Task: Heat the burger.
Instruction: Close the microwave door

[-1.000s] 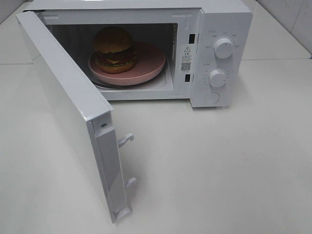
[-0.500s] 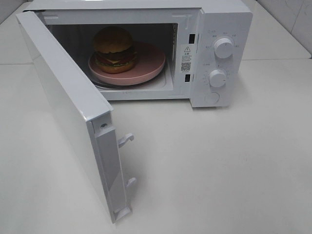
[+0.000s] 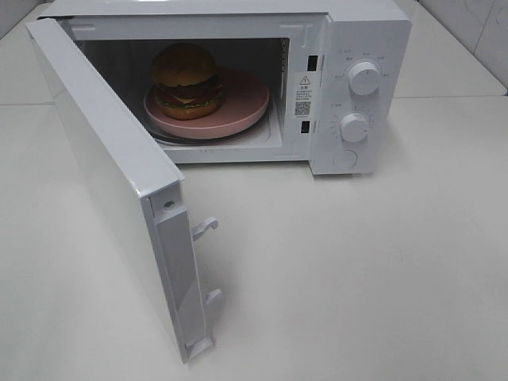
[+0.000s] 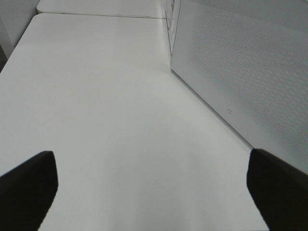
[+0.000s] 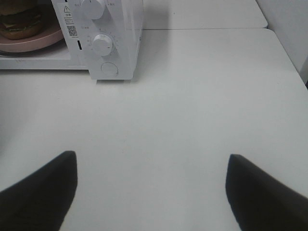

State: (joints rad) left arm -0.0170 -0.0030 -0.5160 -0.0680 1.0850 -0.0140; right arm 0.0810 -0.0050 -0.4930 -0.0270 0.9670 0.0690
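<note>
Holding unchanged with burger on plate in microwave, door left to shut, left pincer and right pincer spread empty.

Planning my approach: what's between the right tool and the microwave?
Just bare white table between the right tool and the microwave, per the right wrist view.

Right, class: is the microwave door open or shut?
Open. The microwave door stands wide, its latch hooks exposed, and the burger on its pink plate shows inside.
</note>
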